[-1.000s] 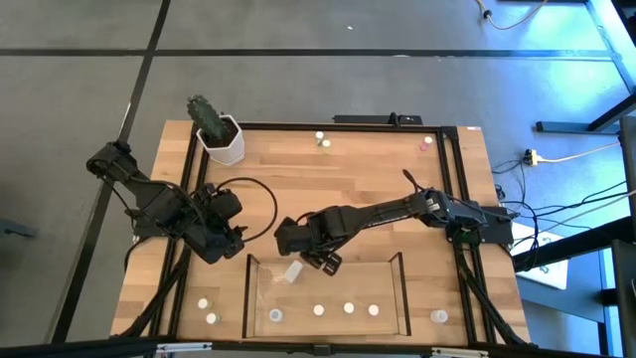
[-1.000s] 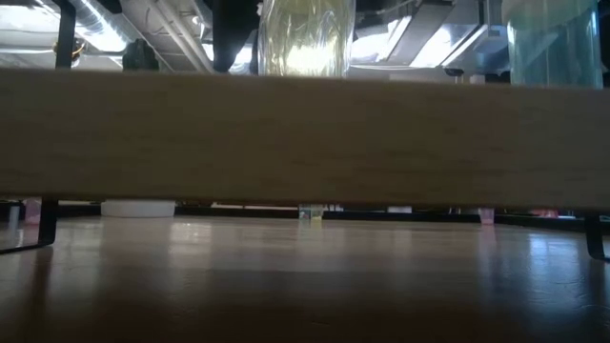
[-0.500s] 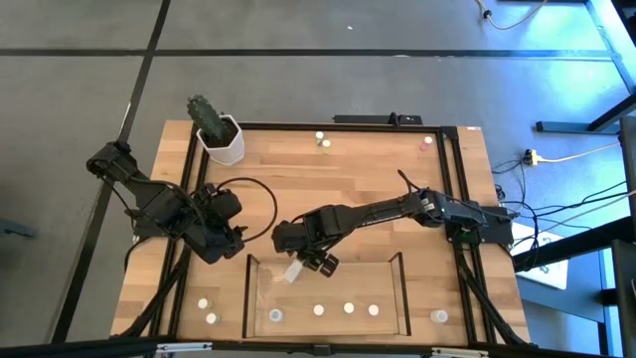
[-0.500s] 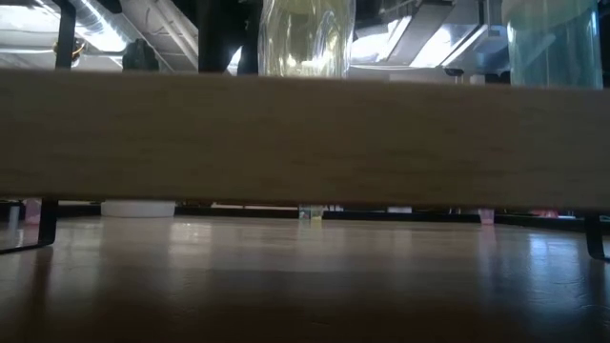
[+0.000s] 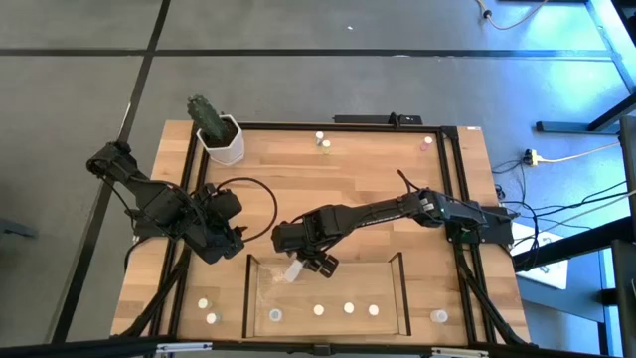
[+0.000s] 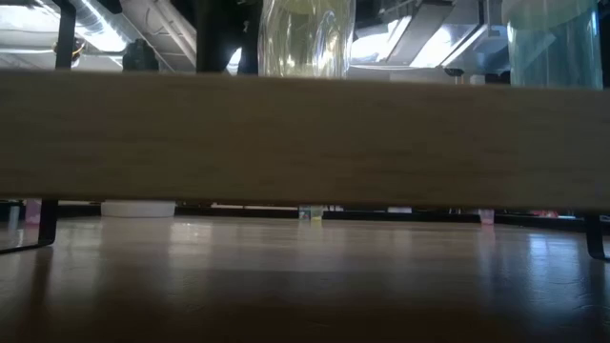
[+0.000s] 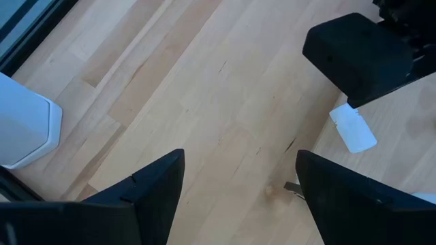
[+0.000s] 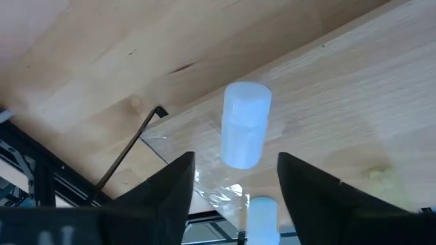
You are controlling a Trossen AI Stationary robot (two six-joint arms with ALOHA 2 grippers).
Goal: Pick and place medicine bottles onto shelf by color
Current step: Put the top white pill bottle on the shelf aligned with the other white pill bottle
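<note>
A white medicine bottle (image 5: 293,270) (image 8: 244,126) lies tilted on the wood floor of the shelf (image 5: 363,283), near its far-left corner. My right gripper (image 5: 318,262) (image 8: 237,178) hangs open over it. Its fingers stand on either side of the bottle's near end, with a gap on each side. Several more bottles sit in a row along the shelf's near side (image 5: 348,308). My left gripper (image 5: 227,239) (image 7: 238,170) waits open above bare table left of the shelf, with nothing between its fingers.
Loose bottles stand outside the shelf at the near left (image 5: 207,309), at the near right (image 5: 438,316) and at the far edge (image 5: 322,139) (image 5: 426,142). A white pot with a cactus (image 5: 221,136) stands at the far-left corner. A black frame (image 5: 457,199) borders the table.
My right gripper has barely moved over the shelf's far-left corner. The white bottle below it has stayed where it was.
</note>
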